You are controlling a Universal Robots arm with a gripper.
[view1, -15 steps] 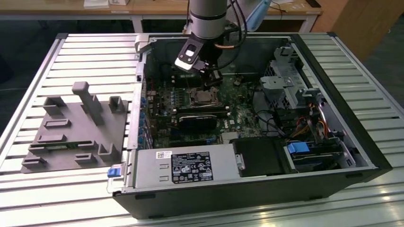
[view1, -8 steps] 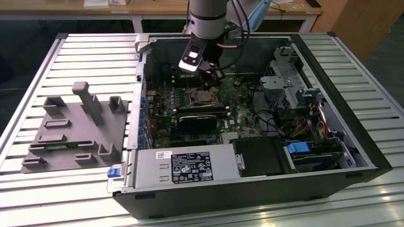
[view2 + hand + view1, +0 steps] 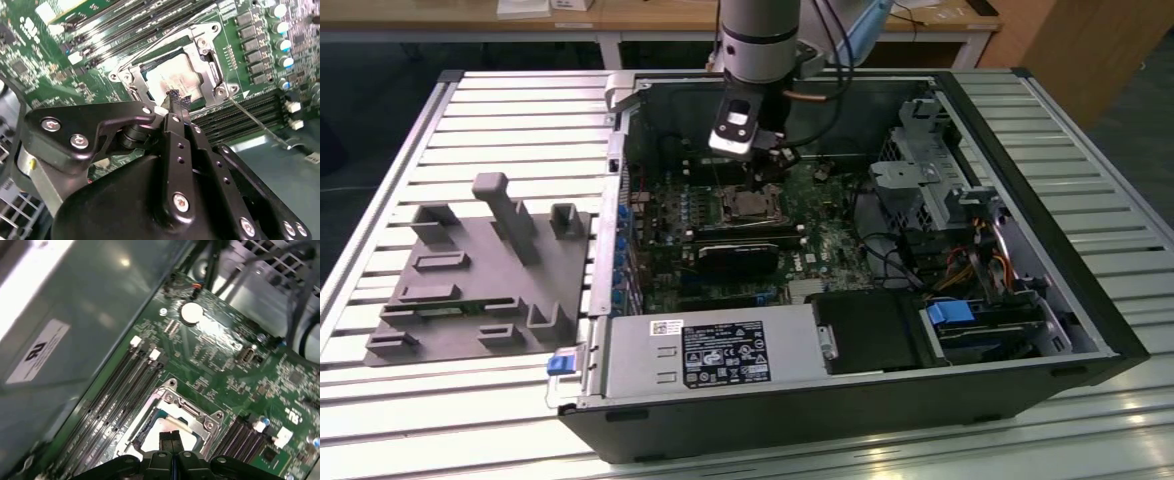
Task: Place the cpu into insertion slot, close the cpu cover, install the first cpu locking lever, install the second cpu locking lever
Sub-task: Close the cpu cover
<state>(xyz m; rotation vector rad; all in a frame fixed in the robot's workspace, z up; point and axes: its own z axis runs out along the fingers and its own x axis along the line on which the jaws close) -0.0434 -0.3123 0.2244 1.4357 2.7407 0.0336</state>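
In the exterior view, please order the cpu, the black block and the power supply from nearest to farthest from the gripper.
1. cpu, in its slot, right by the gripper.
2. black block, beside the slot.
3. power supply, at the case's edge.

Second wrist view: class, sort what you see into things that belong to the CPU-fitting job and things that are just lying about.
Belongs to the job:
- cpu
- insertion slot
- locking lever
- pincer, tip at the cpu

Just lying about:
- memory slots
- capacitors
- motherboard
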